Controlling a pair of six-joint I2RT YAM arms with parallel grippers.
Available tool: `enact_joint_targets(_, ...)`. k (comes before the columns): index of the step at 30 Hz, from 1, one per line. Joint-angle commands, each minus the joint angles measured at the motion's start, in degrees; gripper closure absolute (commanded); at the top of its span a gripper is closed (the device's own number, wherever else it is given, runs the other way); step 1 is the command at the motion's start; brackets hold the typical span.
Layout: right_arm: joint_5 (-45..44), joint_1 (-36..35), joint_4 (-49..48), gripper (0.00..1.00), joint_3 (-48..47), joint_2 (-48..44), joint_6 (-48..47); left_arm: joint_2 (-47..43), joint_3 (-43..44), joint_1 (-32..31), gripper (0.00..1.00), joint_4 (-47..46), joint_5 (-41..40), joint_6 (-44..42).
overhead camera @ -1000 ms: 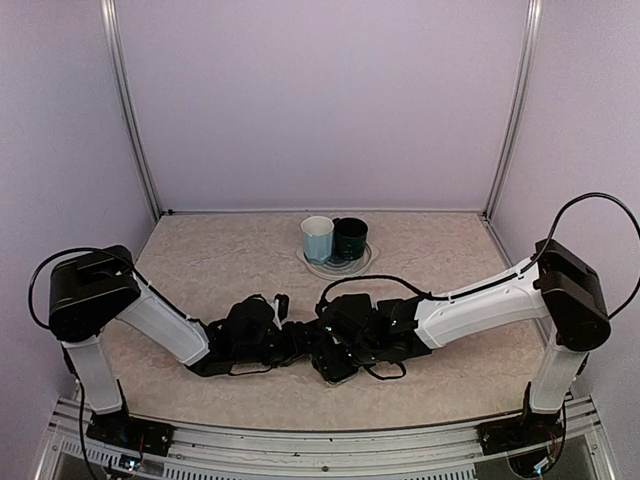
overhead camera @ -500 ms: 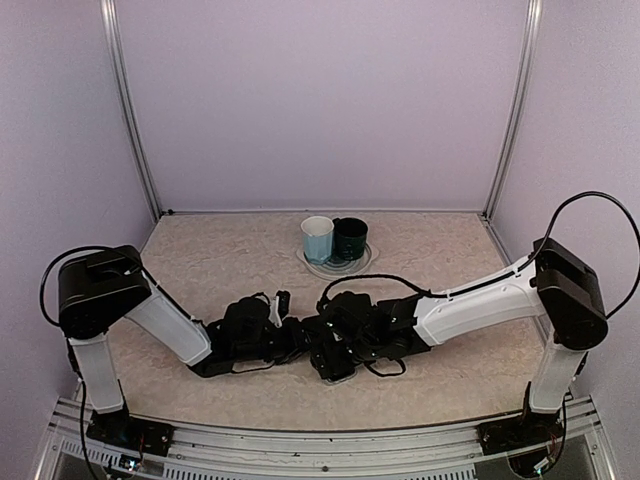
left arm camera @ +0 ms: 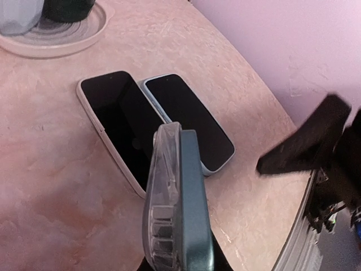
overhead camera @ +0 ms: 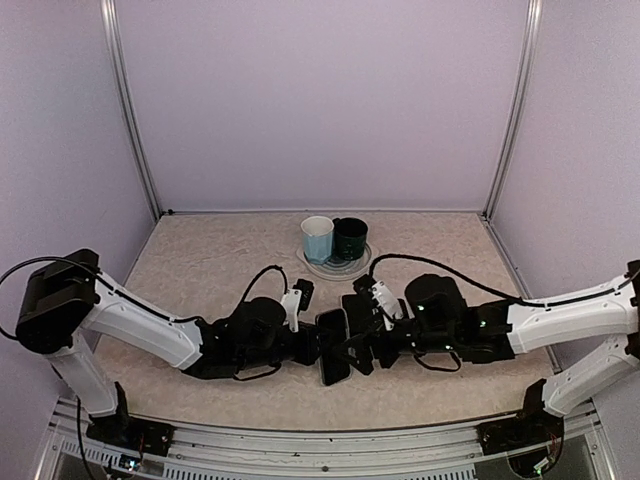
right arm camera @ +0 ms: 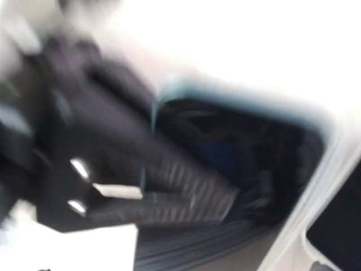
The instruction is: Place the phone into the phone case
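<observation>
In the left wrist view a dark teal phone (left arm camera: pixel 196 209) stands edge-on, pressed against a clear phone case (left arm camera: pixel 161 197). My left gripper (overhead camera: pixel 318 348) is shut on the pair, low over the table's middle. I cannot tell whether the phone is fully seated in the case. My right gripper (overhead camera: pixel 368 335) sits just right of it, jaws spread and holding nothing. One of its black fingers (left arm camera: pixel 307 147) shows at the right of the left wrist view. The right wrist view is blurred by motion.
Two more phones lie flat side by side beyond the held one, one white-edged (left arm camera: pixel 121 127) and one pale-blue-edged (left arm camera: pixel 189 121). A plate (overhead camera: pixel 338 268) at the back middle carries a light blue cup (overhead camera: pixel 317 240) and a dark cup (overhead camera: pixel 350 238).
My right arm has pulled back to the right and its jaws have spread. The left gripper has shut on the phone and case, and is now higher.
</observation>
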State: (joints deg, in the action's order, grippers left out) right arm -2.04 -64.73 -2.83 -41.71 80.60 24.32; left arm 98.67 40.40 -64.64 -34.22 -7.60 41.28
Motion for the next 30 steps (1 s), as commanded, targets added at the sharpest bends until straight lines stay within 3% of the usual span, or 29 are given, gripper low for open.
enact_joint_targets(1,14.10,6.69,-21.68,0.01,12.11,-13.01,-3.61,-6.51,-0.53,-3.05,1.00,7.06,-10.25,-16.16)
enact_joint_targets(5,17.57,8.91,-33.84,0.01,21.25,-20.97,-5.82,-14.15,-3.13,-6.06,1.00,4.20,-11.05,-22.50)
enact_joint_targets(9,23.46,9.01,-33.19,0.01,20.38,-23.15,-11.73,-22.87,-4.18,-9.02,1.00,1.60,-7.18,-27.82)
enact_joint_targets(18,37.89,7.87,-31.87,0.03,10.32,-11.84,-16.28,-29.30,0.68,-13.56,1.00,3.89,-6.42,-31.16)
enact_joint_targets(27,37.91,4.70,-29.11,0.33,7.17,-5.72,-16.82,-29.15,0.97,-13.76,1.00,2.55,-6.26,-29.32)
enact_joint_targets(28,37.89,4.69,-29.34,0.32,7.51,-5.83,-16.41,-29.22,1.11,-13.73,1.00,2.61,-6.29,-29.20)
enact_joint_targets(30,36.08,4.70,-28.19,0.20,7.89,-6.80,-16.17,-29.07,1.52,-13.76,1.00,3.65,-7.55,-29.09)
